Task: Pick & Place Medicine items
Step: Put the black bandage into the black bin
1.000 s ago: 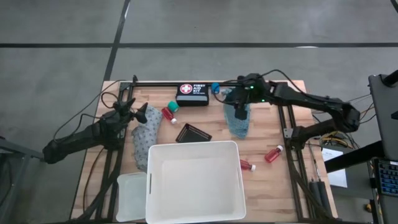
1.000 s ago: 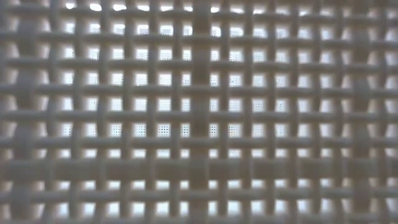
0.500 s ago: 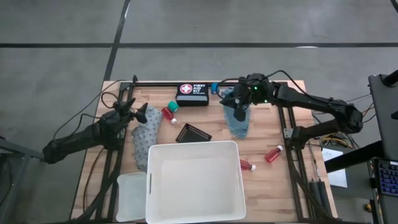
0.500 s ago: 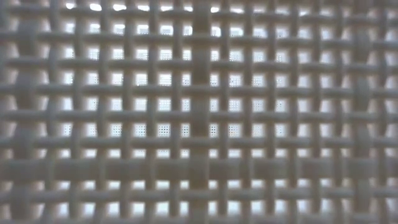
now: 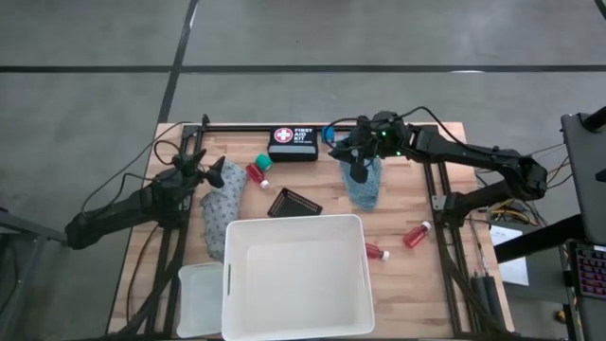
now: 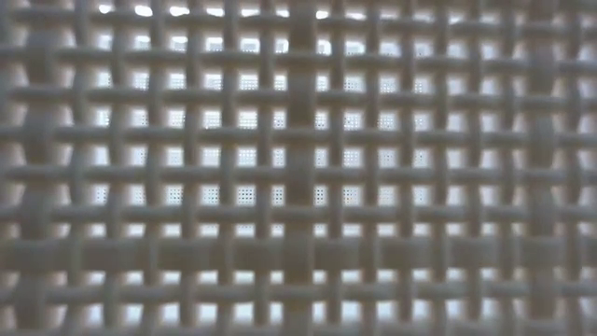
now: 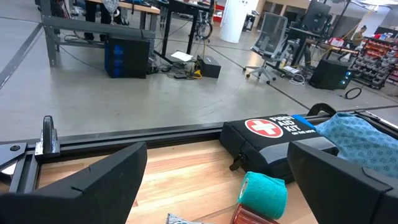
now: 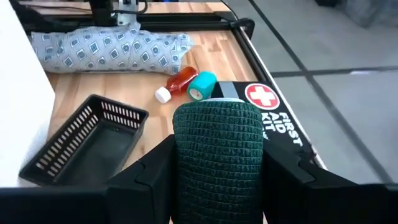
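My right gripper point(image 5: 360, 169) hangs over the teal cloth point(image 5: 365, 188) at the far right of the table, shut on a dark green bandage roll point(image 8: 217, 149). My left gripper point(image 5: 214, 174) waits open at the left, by the grey patterned cloth point(image 5: 220, 210), which lies in a thick bundle. A red bottle point(image 5: 258, 173) and a teal bandage roll point(image 5: 262, 160) lie beside it, and a blue tub point(image 5: 328, 133) sits by the first aid kit point(image 5: 293, 142). Two red bottles point(image 5: 417, 234) point(image 5: 377, 252) lie on their sides at the right. My right gripper pinches the dark green roll by its curved sides point(image 8: 180, 155) between the two fingers point(image 8: 146, 180). The fingers slant downward from the table's right toward its left. The roll is lifted clear of the table, above the teal cloth.
A big white tub point(image 5: 295, 275) fills the near middle, and its lattice wall point(image 6: 298, 168) blocks the low view. A black mesh tray point(image 5: 294, 203) lies just beyond it. A small clear container point(image 5: 201, 298) sits at the near left.
My right gripper has rolled and tipped a little at the wrist over the teal cloth, staying shut on the green roll.
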